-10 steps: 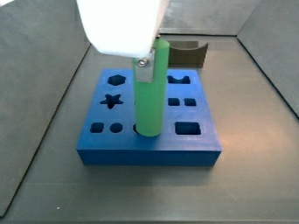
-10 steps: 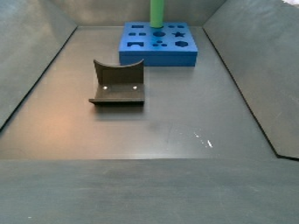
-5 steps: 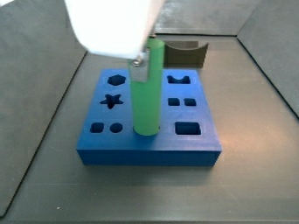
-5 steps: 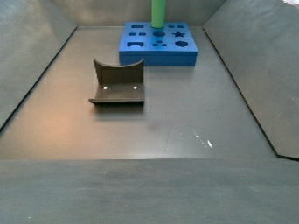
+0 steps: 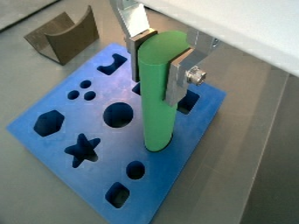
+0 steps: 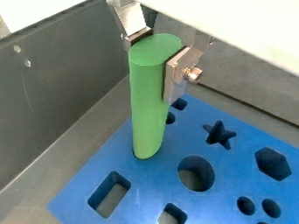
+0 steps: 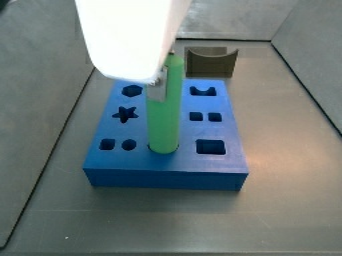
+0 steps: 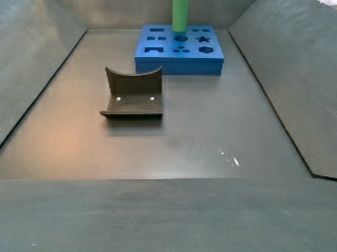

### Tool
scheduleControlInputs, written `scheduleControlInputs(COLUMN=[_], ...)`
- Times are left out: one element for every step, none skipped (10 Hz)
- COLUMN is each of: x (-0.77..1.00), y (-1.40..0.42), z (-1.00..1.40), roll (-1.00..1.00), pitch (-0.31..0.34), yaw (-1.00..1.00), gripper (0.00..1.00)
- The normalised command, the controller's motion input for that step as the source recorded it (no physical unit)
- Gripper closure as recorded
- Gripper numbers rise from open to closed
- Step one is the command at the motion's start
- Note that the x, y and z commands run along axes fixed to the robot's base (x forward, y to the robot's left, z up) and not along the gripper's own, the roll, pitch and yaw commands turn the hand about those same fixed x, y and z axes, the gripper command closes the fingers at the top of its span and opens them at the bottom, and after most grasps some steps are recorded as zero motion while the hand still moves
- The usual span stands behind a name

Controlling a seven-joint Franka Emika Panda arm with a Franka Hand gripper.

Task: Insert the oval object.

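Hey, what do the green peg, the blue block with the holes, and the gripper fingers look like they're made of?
The green peg, held in the gripper above the block, looks like smooth plastic with a soft, even sheen. The blue block looks like matte plastic or dense foam, with cleanly cut holes; hard to say which. The fingers look like bare metal: flat, silvery, with a screw.

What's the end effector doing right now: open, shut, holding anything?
End effector: shut on the oval object, holding it upright with its lower end at the blue block.
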Motion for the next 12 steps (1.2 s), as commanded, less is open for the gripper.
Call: scheduleControlInputs(x=[0.27,0.25,0.22,0.19,0.15,0.11,0.11,0.11,0.00,0.00,0.00,0.00], y=[0.00,0.00,0.00,0.00,0.00,0.00,0.00,0.00,0.00,0.00,0.00,0.00], z=[-0.27,-0.24,-0.20,-0.22,-0.25,-0.26,-0.27,-0.23,-0.19,-0.16,-0.06,-0.02], roll=[0.00,0.00,0.00,0.00,0.00,0.00,0.00,0.00,0.00,0.00,-0.01,-0.07], pitch=[0.090,0.090,0.084,0.073,0.060,0.046,0.043,0.053,0.016,0.000,0.000,-0.006], yaw=[-0.18,-0.17,-0.15,-0.14,-0.13,-0.11,-0.11,-0.12,-0.04,-0.01,-0.03,0.00], gripper=[1.00,1.00,1.00,1.00,1.00,1.00,1.00,1.00,1.00,1.00,1.00,1.00])
